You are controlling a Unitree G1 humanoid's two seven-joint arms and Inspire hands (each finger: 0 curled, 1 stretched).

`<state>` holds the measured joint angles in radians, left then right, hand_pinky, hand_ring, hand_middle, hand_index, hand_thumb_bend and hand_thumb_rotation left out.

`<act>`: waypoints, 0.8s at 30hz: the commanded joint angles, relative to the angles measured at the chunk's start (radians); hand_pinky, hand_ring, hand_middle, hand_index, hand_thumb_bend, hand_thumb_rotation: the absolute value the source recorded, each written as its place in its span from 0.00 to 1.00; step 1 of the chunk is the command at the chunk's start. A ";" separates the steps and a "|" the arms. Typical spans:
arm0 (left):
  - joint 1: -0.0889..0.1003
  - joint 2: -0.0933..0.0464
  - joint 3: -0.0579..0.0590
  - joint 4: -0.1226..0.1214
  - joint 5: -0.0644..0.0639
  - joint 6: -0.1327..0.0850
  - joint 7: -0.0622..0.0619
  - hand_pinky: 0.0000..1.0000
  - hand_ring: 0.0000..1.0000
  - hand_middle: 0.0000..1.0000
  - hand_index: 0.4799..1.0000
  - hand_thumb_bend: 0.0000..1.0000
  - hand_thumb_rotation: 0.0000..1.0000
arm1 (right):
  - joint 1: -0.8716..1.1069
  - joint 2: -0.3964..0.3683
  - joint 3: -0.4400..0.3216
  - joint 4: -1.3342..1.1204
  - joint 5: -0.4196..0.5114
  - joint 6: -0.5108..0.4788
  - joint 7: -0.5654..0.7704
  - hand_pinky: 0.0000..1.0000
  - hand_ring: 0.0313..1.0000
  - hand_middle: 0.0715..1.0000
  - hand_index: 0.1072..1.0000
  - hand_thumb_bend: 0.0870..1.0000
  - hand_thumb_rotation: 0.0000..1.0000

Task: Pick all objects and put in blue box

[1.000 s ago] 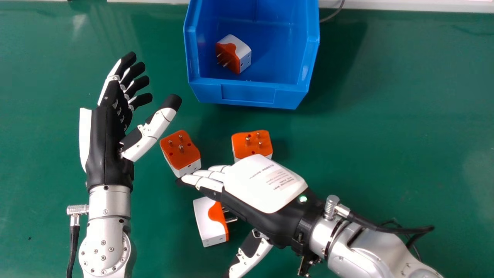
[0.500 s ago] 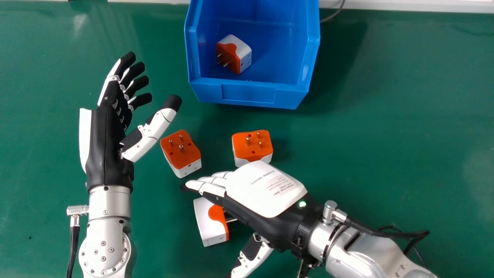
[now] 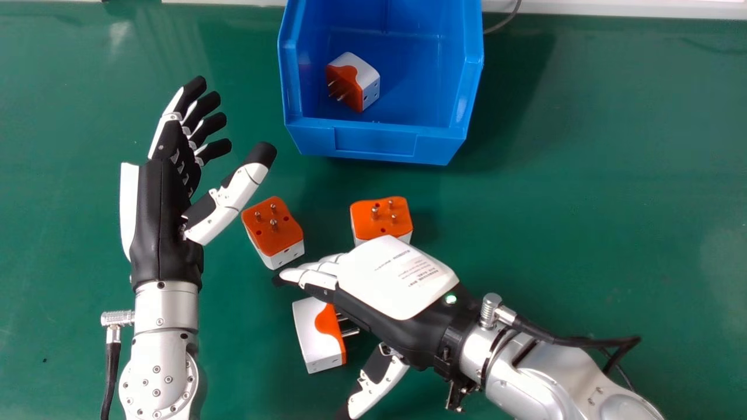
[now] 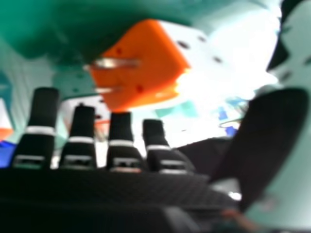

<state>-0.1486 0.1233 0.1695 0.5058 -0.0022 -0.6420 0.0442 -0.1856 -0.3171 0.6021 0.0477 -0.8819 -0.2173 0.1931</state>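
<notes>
The right fingers point(image 3: 312, 279) are nearly straight and close together, the thumb point(image 3: 379, 382) spread well away, nothing clamped between. If they close at this angle, they could catch only the near edge of the white-sided plug point(image 3: 318, 337) and roll it, since its prongs point in towards the palm. Whether they touch it cannot be told. Closing too high would be another miss, leaving it on the table point(image 3: 554, 233).

That plug lies on its side in the gap between fingers and thumb, partly under the fingers. Just past the fingertips sits a prongs-up plug point(image 3: 273, 227); a forward sweep could shove it off towards the left hand point(image 3: 160, 216), which is idle, its fingers apart and relaxed. Close on the back side of the hand is another plug point(image 3: 382, 219), part hidden by it, which a lift outwards could knock over.

Farther off, beyond that, the box point(image 3: 373, 140) holds one plug point(image 3: 353, 81); a low carry from the fingers could hit its front wall.
</notes>
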 commanded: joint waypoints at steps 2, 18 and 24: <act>0.007 -0.002 -0.004 -0.025 0.000 -0.004 -0.001 0.77 0.84 0.87 0.76 0.76 0.36 | -0.028 0.020 0.009 0.016 -0.006 -0.005 -0.020 0.68 0.86 0.86 0.86 0.77 0.27; -0.003 -0.007 -0.008 -0.015 0.002 -0.007 0.003 0.78 0.84 0.87 0.76 0.76 0.36 | -0.126 0.078 0.069 0.176 -0.065 -0.001 -0.087 0.68 0.85 0.86 0.86 0.76 0.26; -0.002 -0.008 -0.009 -0.018 -0.004 -0.006 -0.002 0.78 0.84 0.87 0.76 0.76 0.35 | -0.149 0.090 0.093 0.215 -0.089 0.017 -0.106 0.68 0.84 0.86 0.86 0.76 0.27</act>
<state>-0.1458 0.1169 0.1628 0.5021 -0.0025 -0.6399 0.0438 -0.3153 -0.2371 0.6822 0.2495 -0.9579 -0.2075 0.0870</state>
